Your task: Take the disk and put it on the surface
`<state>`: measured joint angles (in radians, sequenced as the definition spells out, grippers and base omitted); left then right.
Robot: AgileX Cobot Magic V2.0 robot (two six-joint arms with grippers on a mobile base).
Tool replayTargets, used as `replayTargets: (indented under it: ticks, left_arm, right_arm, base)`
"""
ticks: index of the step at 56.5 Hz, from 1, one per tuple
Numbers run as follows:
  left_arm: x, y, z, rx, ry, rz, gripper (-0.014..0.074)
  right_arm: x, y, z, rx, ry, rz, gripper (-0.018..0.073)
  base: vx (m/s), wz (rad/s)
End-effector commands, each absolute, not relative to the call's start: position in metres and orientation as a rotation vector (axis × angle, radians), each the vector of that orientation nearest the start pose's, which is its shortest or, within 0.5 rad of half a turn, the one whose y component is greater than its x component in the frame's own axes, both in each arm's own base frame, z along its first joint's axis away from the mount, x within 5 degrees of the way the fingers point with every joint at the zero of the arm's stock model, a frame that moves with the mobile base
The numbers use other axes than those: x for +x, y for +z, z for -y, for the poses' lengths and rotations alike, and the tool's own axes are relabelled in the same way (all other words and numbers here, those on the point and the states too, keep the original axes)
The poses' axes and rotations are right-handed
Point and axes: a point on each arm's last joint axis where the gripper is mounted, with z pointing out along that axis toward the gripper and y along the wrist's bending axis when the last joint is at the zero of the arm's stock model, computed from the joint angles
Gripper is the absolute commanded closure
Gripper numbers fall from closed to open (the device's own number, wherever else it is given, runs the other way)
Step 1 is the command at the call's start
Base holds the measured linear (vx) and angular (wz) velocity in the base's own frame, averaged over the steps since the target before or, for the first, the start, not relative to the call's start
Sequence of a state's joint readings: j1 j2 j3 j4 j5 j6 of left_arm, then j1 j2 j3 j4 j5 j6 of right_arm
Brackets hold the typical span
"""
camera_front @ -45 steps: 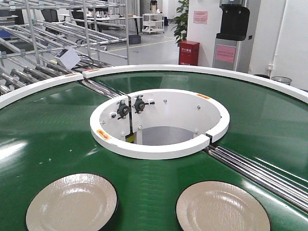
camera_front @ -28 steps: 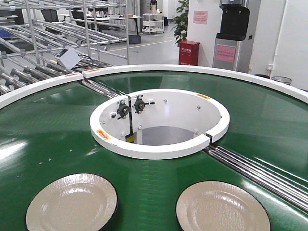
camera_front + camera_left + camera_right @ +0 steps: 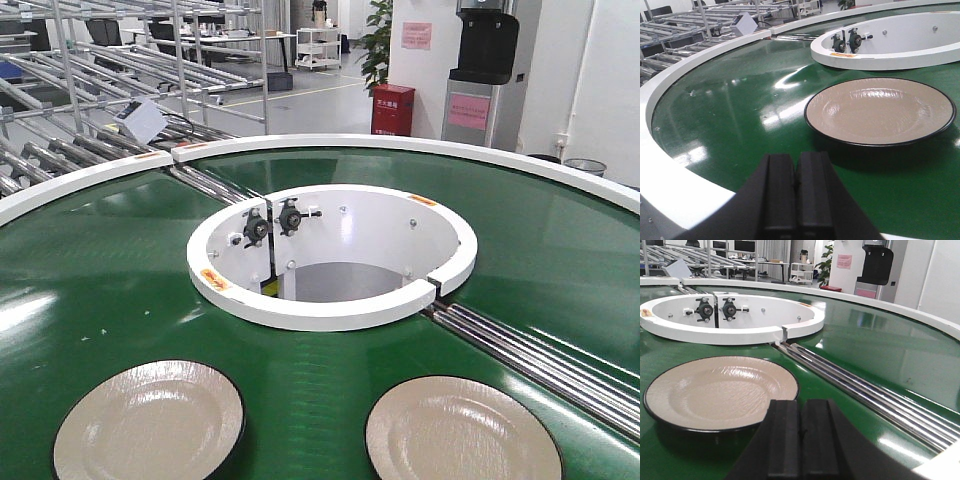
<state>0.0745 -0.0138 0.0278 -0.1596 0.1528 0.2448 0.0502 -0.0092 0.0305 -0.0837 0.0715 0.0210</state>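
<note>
The right gripper (image 3: 801, 440), pads pressed together on nothing, has a beige, black-rimmed round disk (image 3: 720, 390) just ahead-left on the green conveyor belt (image 3: 880, 330) (the nearer pairing), while the equally closed left gripper (image 3: 797, 195) sees a twin disk (image 3: 880, 110) farther ahead-right.

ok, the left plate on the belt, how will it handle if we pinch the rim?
The left plate looks rigid, likely ceramic or melamine, so it should not flex. Its glossy glaze suggests a slippery pinch. It sits flat and low on the green belt, so a push would probably slide it, not tip it.
</note>
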Motion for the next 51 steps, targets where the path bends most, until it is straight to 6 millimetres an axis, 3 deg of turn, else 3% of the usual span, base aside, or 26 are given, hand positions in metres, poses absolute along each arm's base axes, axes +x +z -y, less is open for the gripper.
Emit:
replayTargets:
  ticks: [1, 9, 15, 22, 28, 34, 38, 44, 51]
  left_arm:
    - [0.055, 0.211, -0.005, -0.008, 0.124, -1.42, 0.0598]
    - [0.045, 0.239, -0.009, -0.109, 0.078, -1.09, 0.0598]
    - [0.032, 0.272, -0.01, -0.163, -0.017, -0.89, 0.0598]
    - [0.017, 0.328, -0.005, -0.107, 0.001, -0.936, 0.0598]
    - [0.011, 0.39, -0.001, -0.038, 0.073, -0.999, 0.0598]
    - [0.036, 0.439, -0.002, -0.021, 0.078, -1.101, 0.0598]
    - [0.056, 0.461, -0.003, -0.018, 0.073, -1.157, 0.0598]
    - [0.088, 0.482, -0.004, -0.014, 0.066, -1.244, 0.0598]
    - [0.127, 0.478, -0.007, -0.013, 0.061, -1.358, 0.0598]
  right_arm:
    - [0.056, 0.204, -0.003, -0.084, -0.015, -1.437, 0.0568]
    - [0.049, 0.233, -0.003, -0.012, 0.074, -1.194, 0.0568]
    - [0.038, 0.271, 0.0, 0.072, 0.158, -1.064, 0.0568]
    - [0.025, 0.332, 0.001, 0.037, 0.095, -0.98, 0.0568]
    - [0.035, 0.386, 0.0, -0.019, 0.004, -1.003, 0.0568]
    - [0.059, 0.433, -0.002, -0.051, -0.029, -1.068, 0.0568]
    - [0.082, 0.451, -0.003, -0.06, -0.025, -1.137, 0.0568]
    - [0.117, 0.461, -0.005, -0.062, -0.006, -1.251, 0.0568]
    - [0.15, 0.453, -0.008, -0.065, 0.014, -1.379, 0.0568]
  base:
    - [0.0, 0.0]
    - [0.0, 0.0]
    - [0.0, 0.0]
    - [0.0, 0.0]
    - [0.0, 0.0]
    - [0.0, 0.0]
    - [0.0, 0.0]
    - [0.0, 0.0]
    - [0.0, 0.0]
